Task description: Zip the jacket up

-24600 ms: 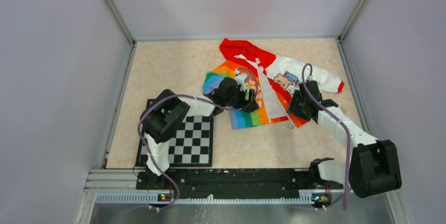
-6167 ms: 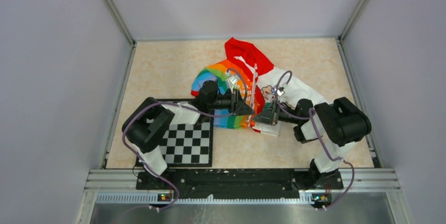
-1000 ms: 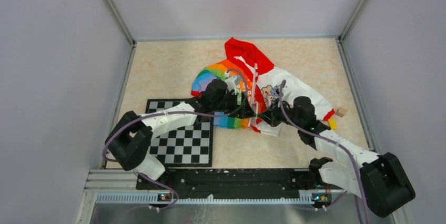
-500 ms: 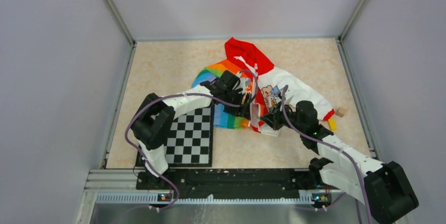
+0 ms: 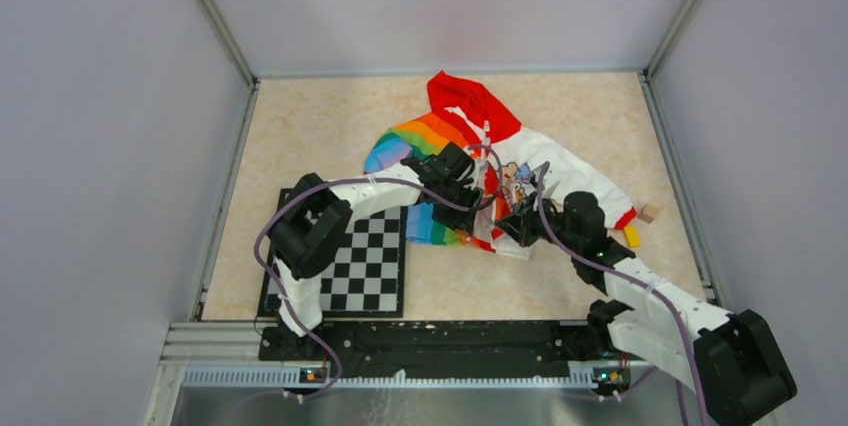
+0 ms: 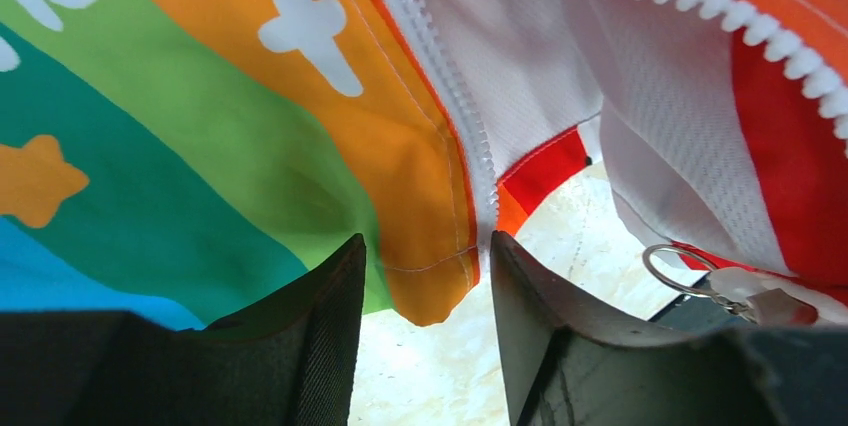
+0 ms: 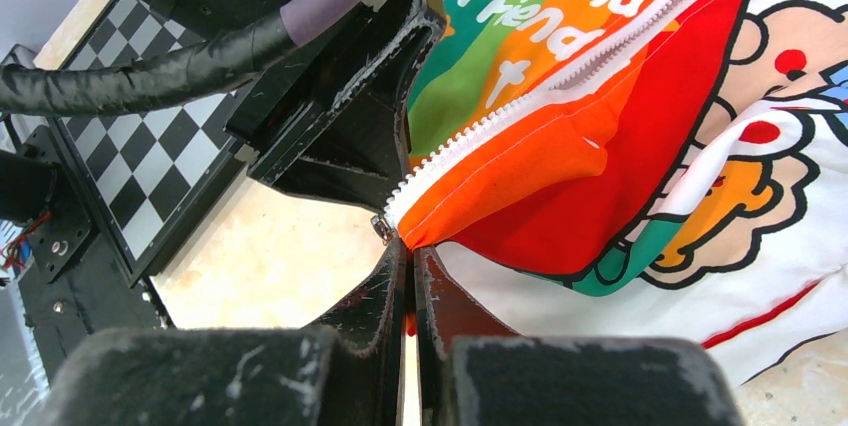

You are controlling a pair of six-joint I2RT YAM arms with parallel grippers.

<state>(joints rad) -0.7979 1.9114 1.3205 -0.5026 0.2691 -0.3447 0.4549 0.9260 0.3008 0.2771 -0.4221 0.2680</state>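
Left pincer shifted farther; jacket hem between its fingers.

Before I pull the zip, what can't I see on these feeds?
Left wrist view: whether the open left pincer touches the orange hem of the red-hooded rainbow-and-white fabric jacket.
Left wrist view: what the small metal ring hangs from; a dark part at lower right hides it.
Right wrist view: how much hem the shut right pincer holds; its fingers cover it.
Top view: whether the white zipper ends meet; both pincers cover them.
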